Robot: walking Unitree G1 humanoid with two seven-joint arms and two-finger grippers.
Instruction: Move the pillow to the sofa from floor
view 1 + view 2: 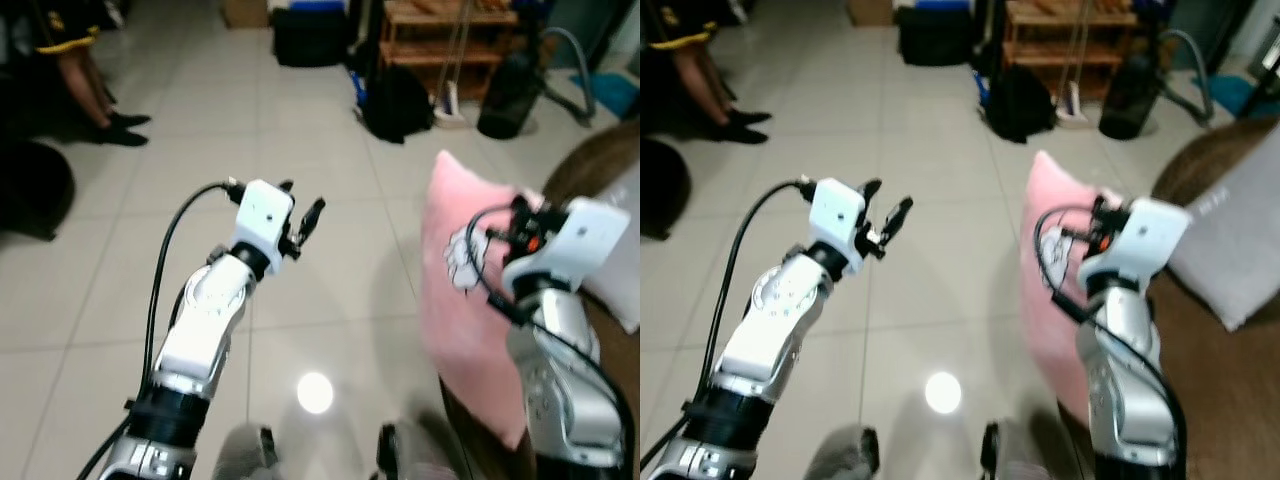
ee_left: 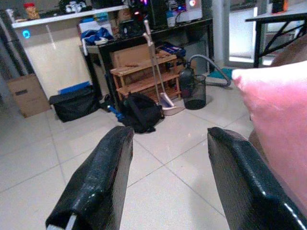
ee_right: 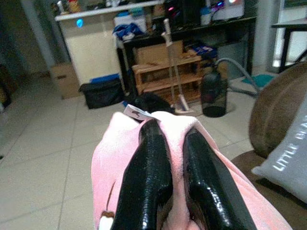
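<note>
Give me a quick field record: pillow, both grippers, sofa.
pillow: pink, off the floor, held upright at the sofa's edge
right gripper: shut on the pillow's top edge
left gripper: open, empty, raised over the tile floor
sofa: brown, on the robot's right, grey cushion on it
status: pillow not yet set down on the sofa

Pink pillow (image 1: 466,300) (white print on its face), upright, against brown sofa (image 1: 1220,330) edge.

The grey cushion (image 3: 287,165) on the brown sofa (image 3: 268,110), at the right of the scene, bears pale capitals reading "LITTLE", followed by a cut-off word starting "B". No other lettering can be read.
</note>
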